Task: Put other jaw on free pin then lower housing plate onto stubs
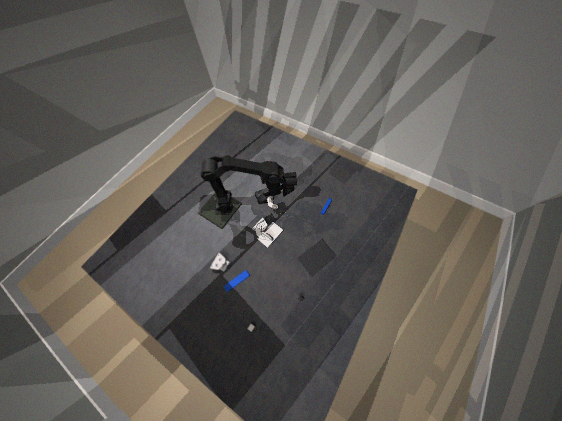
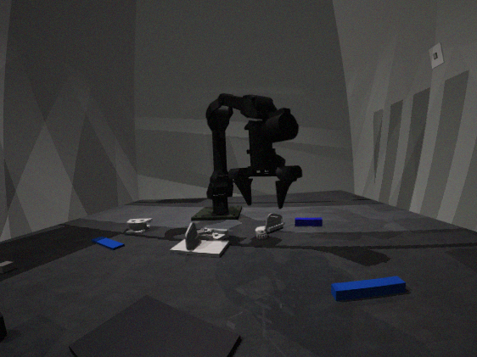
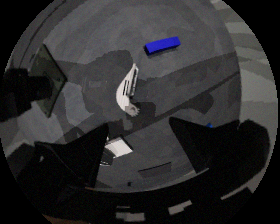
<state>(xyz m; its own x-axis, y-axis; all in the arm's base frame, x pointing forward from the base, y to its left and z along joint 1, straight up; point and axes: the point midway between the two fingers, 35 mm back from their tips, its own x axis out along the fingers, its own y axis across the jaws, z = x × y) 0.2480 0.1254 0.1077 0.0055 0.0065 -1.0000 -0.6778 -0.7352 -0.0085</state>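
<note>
The loose white jaw (image 1: 271,202) (image 2: 276,227) (image 3: 123,95) lies on the dark surface, its toothed end towards the white base plate (image 1: 274,231) (image 2: 208,249) (image 3: 120,146). The other jaw (image 2: 192,237) is on the base plate, with its curved part standing up; its seating on the pin is too small to tell. The housing plate (image 1: 218,262) (image 2: 139,221), white with holes, lies apart from the base, propped on something pale. My gripper (image 2: 265,206) (image 3: 139,123) is open wide and empty, pointing down above the loose jaw, touching nothing.
Blue blocks lie behind the loose jaw (image 2: 308,221) (image 3: 162,45), near the housing plate (image 1: 237,281) (image 2: 108,242) and farther out (image 1: 326,206) (image 2: 368,288). A dark square (image 1: 317,257) (image 2: 154,327) lies beyond the base plate. A small pale block (image 1: 251,327) (image 2: 6,266) lies farther off.
</note>
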